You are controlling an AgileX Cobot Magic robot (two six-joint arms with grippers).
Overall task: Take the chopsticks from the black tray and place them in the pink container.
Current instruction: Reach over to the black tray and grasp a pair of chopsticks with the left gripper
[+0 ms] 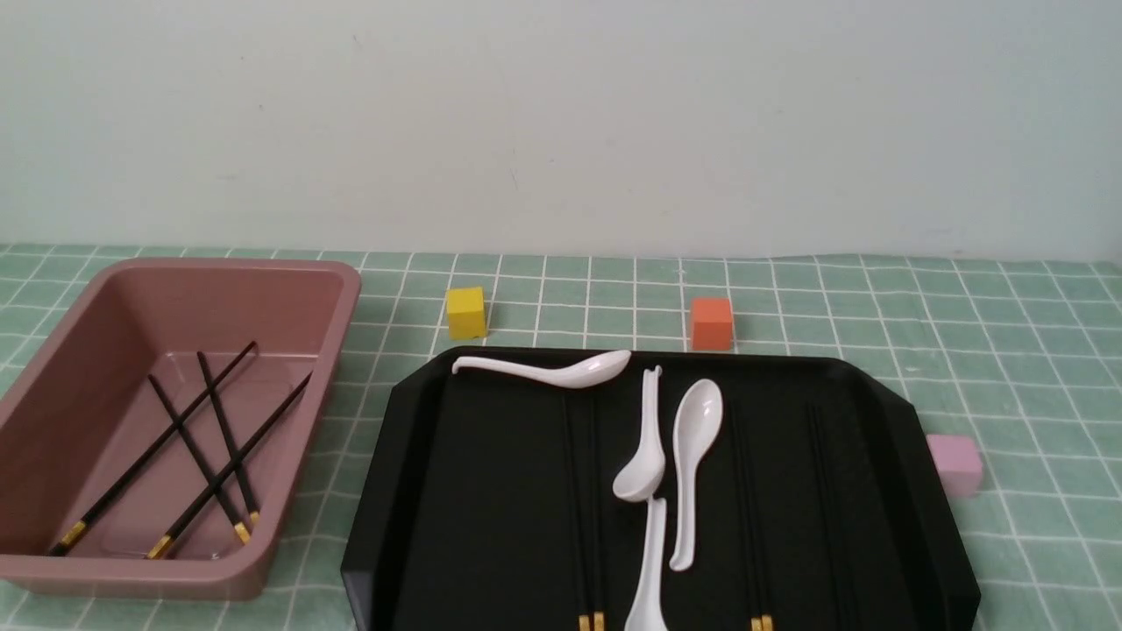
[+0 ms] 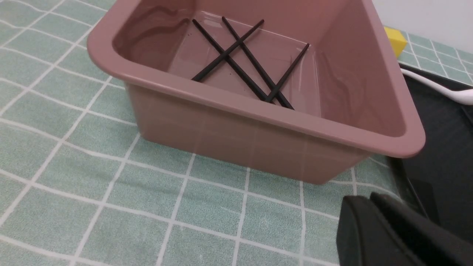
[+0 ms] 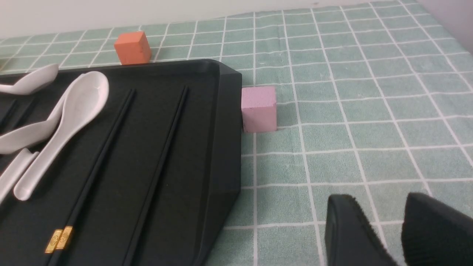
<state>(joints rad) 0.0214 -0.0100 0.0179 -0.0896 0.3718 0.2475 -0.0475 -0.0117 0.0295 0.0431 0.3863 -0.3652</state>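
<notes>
Black chopsticks with gold-coloured ends point(image 1: 226, 474) are shown lying crossed within the pink container point(image 1: 175, 580), placed to the left of the black tray point(image 1: 500, 491). Further chopsticks point(image 1: 597, 517) are contained in the tray, laid lengthwise on both sides of the white spoons point(image 1: 650, 447). Beyond the tray's far rim, a yellow cube point(image 1: 465, 314) and an orange cube point(image 1: 712, 324) are seen; a pale pink cube point(image 1: 955, 464) is situated beside its right side. The left gripper point(image 2: 369, 199) is closed, the right gripper point(image 3: 377, 199) parted; nothing is seen held by either.
</notes>
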